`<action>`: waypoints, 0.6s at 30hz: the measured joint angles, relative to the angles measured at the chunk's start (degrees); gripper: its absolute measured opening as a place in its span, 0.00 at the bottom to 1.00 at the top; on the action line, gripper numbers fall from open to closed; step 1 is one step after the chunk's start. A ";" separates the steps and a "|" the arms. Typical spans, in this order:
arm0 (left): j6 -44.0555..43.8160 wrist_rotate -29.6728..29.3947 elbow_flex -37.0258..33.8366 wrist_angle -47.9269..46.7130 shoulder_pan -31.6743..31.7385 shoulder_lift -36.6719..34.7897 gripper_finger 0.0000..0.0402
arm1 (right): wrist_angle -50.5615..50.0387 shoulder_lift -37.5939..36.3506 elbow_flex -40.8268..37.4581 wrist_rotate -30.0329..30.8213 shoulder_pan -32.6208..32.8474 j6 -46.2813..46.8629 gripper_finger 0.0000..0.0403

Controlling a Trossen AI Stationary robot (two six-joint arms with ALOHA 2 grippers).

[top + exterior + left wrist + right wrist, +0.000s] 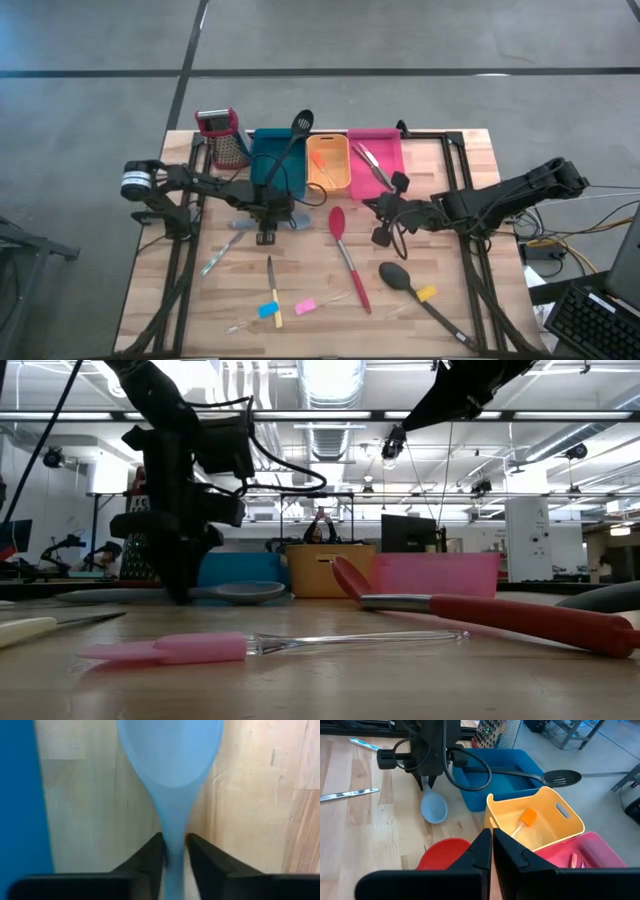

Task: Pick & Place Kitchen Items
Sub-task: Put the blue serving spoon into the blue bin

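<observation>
A grey-blue spoon [170,755] lies flat on the wooden table, its bowl [434,810] pointing toward the table's right. My left gripper [267,222] stands over it, pointing down, in front of the teal bin [278,160], and is shut on its handle. My right gripper [492,845] hangs shut and holds nothing, above the bowl of a red spoon [348,255] at the table's middle. A black slotted spatula [295,140] leans out of the teal bin. My left gripper pinches the spoon's slim neck [174,845], just behind the bowl, between its two fingers [150,855]. The fingers come from above, pointing down, and lie across the handle. The spoon rests on the table.
Orange bin [328,162] and pink bin [376,155] stand right of the teal one, a metal grater [222,135] to its left. A black spoon [415,295], a metal tool [222,252], a knife [272,290] and small blue, pink and yellow pieces lie toward the near edge.
</observation>
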 joint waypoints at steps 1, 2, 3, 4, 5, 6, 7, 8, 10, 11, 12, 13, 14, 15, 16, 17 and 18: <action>0.22 0.07 0.00 0.12 0.00 -0.28 0.16 | -0.01 0.00 -0.01 0.00 0.00 0.00 0.02; 0.86 0.15 0.00 0.13 0.00 -0.71 0.12 | -0.01 0.00 0.00 0.00 0.00 0.00 0.02; 1.02 0.16 -0.02 0.16 0.00 -0.95 0.11 | 0.01 0.00 -0.02 0.00 0.00 0.00 0.02; 1.21 0.14 -0.02 0.18 0.00 -1.18 0.11 | 0.01 0.00 -0.02 0.00 0.00 -0.01 0.02; 1.28 0.14 -0.04 0.18 0.00 -1.61 0.11 | 0.01 0.02 -0.02 0.00 0.00 -0.02 0.02; 1.31 0.14 -0.04 0.18 0.00 -1.77 0.11 | -0.01 0.01 -0.02 0.00 0.00 -0.02 0.02; 1.31 0.12 -0.04 0.15 0.00 -1.95 0.11 | 0.00 0.02 -0.02 0.00 0.00 -0.02 0.02; 1.31 0.12 -0.02 -0.07 0.00 -2.29 0.11 | 0.01 0.04 -0.02 0.00 0.00 -0.02 0.02; 1.29 0.01 0.36 -0.85 0.00 -2.80 0.11 | 0.01 0.15 -0.02 0.00 0.00 -0.02 0.02; 1.21 -0.19 0.54 -1.55 0.01 -3.25 0.11 | -0.01 0.17 -0.02 0.00 0.00 -0.02 0.02; 0.96 -0.46 0.69 -2.56 0.04 -3.91 0.11 | -0.05 0.17 -0.02 0.00 0.00 -0.02 0.02; 0.96 -0.49 0.88 -3.13 0.00 -4.73 0.11 | -0.05 0.17 -0.04 0.00 0.00 -0.02 0.02; 0.96 -0.51 1.20 -3.17 0.00 -5.57 0.11 | -0.08 0.17 -0.04 0.00 0.00 -0.02 0.02; 0.94 -0.48 1.31 -2.68 -0.02 -6.60 0.11 | -0.11 0.17 -0.04 0.00 0.00 -0.02 0.02; 0.93 -0.42 1.31 -2.82 -0.04 -7.50 0.11 | -0.14 0.17 -0.04 0.00 0.00 -0.02 0.02; 0.90 -0.32 1.28 -3.33 -0.04 -8.45 0.11 | -0.17 0.17 -0.04 0.00 0.00 -0.02 0.02; 0.83 -0.27 1.25 -3.51 -0.04 -9.56 0.11 | -0.19 0.17 -0.04 0.00 0.00 -0.02 0.02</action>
